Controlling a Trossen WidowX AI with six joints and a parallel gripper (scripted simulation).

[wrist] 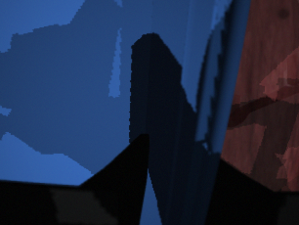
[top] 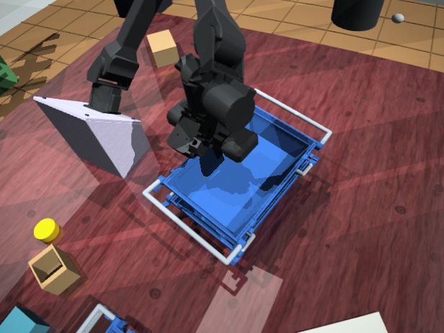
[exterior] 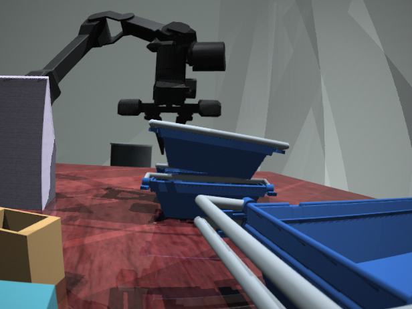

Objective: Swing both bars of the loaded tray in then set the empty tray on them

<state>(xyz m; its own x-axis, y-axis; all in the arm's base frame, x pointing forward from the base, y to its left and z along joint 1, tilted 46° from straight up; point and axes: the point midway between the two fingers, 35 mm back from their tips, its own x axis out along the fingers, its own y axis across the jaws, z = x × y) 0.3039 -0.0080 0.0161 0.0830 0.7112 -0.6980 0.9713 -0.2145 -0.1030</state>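
Note:
My gripper (top: 202, 153) (exterior: 170, 135) (wrist: 162, 143) is shut on one side wall of the empty blue tray (top: 231, 205) (exterior: 217, 154) (wrist: 64, 98). That tray is tilted, its held side high and its opposite side low. Its own bars (top: 185, 227) (top: 292, 111) stick out past its ends. Beneath it the loaded blue tray (exterior: 207, 198) stands on the table. The loaded tray's near bar (top: 251, 238) (exterior: 207, 177) lies across its top; its far bar (top: 305, 172) (exterior: 162, 165) is mostly hidden. The blocks are hidden. Whether the low side touches the near bar is unclear.
A pale lilac slanted block (top: 108, 144) (exterior: 20, 144) stands left of the trays. Another blue tray (top: 115, 326) (exterior: 334, 231) is in the foreground. An open wooden box (top: 59, 277) (exterior: 45, 254), a yellow disc (top: 47, 229) and a wooden block (top: 163, 50) are also on the table.

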